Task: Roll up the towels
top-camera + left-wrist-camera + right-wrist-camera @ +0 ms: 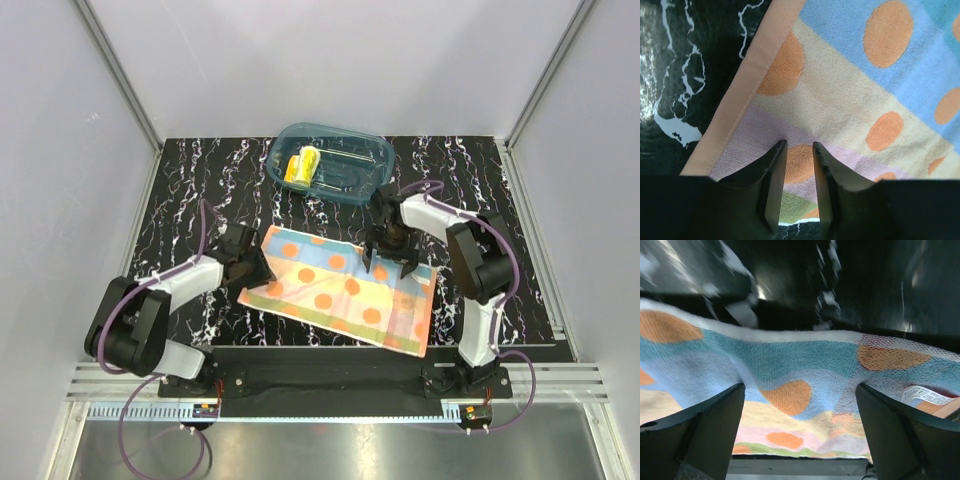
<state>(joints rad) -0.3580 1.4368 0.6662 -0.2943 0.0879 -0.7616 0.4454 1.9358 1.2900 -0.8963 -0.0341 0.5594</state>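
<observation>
The orange-dotted towel [345, 290] lies spread flat on the black marbled table, with its light-blue stripe toward the far edge. My left gripper [265, 272] is low over its left edge. In the left wrist view the gripper [800, 145] has its jaws a narrow gap apart, with nothing between them, above the towel [840, 100]. My right gripper [390, 268] is wide open on the towel's far right part. In the right wrist view the gripper [800, 387] has both fingertips [735, 395] denting the cloth [790, 365]. The yellow towel [302, 165] lies rolled inside the tub.
The teal translucent tub [370, 150] stands at the back centre of the table [200, 190], just behind my right gripper. White walls enclose the back and both sides. A white label [920, 395] shows at the towel's right end.
</observation>
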